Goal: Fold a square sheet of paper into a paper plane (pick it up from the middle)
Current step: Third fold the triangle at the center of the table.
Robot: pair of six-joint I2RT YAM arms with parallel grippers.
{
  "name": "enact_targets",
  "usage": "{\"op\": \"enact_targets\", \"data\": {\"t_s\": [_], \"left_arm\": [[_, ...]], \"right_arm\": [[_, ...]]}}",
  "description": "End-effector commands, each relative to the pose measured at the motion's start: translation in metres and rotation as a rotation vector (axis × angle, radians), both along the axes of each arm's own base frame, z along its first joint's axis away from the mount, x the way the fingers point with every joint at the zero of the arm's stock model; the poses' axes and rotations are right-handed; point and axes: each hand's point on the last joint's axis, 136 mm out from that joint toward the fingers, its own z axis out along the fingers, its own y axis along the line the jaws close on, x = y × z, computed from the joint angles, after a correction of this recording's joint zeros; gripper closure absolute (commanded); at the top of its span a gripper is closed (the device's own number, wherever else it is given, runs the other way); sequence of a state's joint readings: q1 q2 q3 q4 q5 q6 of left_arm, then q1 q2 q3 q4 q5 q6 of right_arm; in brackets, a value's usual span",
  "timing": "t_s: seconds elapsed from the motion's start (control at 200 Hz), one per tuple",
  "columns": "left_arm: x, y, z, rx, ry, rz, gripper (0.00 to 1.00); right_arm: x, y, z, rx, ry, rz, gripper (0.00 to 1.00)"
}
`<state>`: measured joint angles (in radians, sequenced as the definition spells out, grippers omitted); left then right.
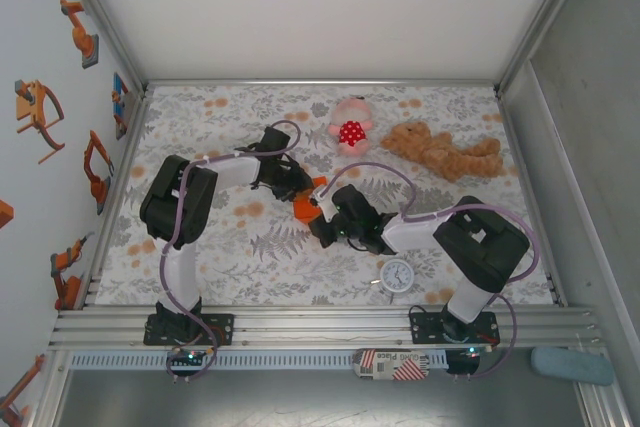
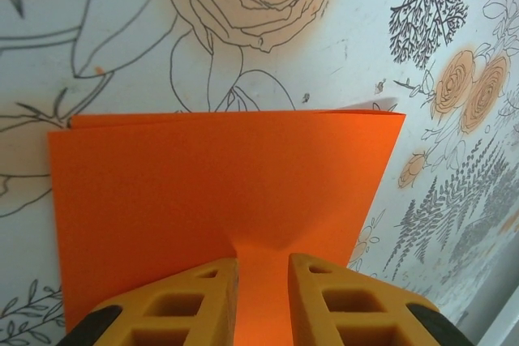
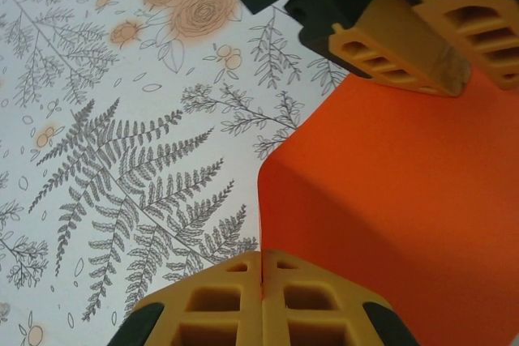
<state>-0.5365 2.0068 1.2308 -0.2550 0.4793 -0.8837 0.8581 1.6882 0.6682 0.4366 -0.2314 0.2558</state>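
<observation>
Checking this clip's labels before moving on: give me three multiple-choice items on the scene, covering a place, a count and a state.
1. The white round clock stands: A) by the right arm's base B) at the far wall C) in the far left corner.
2. Plush toys in view: A) one B) two C) three.
3. The bright orange paper sheet is: A) crumpled B) flat, unfolded C) folded over.
A: it sits beside that base. B: a pink spotted plush toy and a brown teddy bear. C: layered edges show along one side.

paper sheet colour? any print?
Plain bright orange, no print. The sheet of paper shows best in the left wrist view.
</observation>
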Motion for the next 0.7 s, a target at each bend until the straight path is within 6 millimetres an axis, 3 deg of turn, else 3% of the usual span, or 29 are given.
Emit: {"op": "enact_targets", "data": {"t_s": [0.0,0.531,0.696], "left_arm": [[-0.015,0.013,-0.025,0.096,0.058,-0.026,0.76],[-0.016,0.012,-0.033,0.114,0.078,-0.058,0.79],[-0.018,0.011,-0.035,0.115,0.085,-0.063,0.8]], "right_arm": [[0.01,-0.006,0.008,0.038,0.005,-0.075,1.0],[0.038,-0.038,-0.008,-0.088,0.022,-0.288,1.0],[0.041,-0.037,-0.008,-0.094,0.028,-0.286,1.0]]}}
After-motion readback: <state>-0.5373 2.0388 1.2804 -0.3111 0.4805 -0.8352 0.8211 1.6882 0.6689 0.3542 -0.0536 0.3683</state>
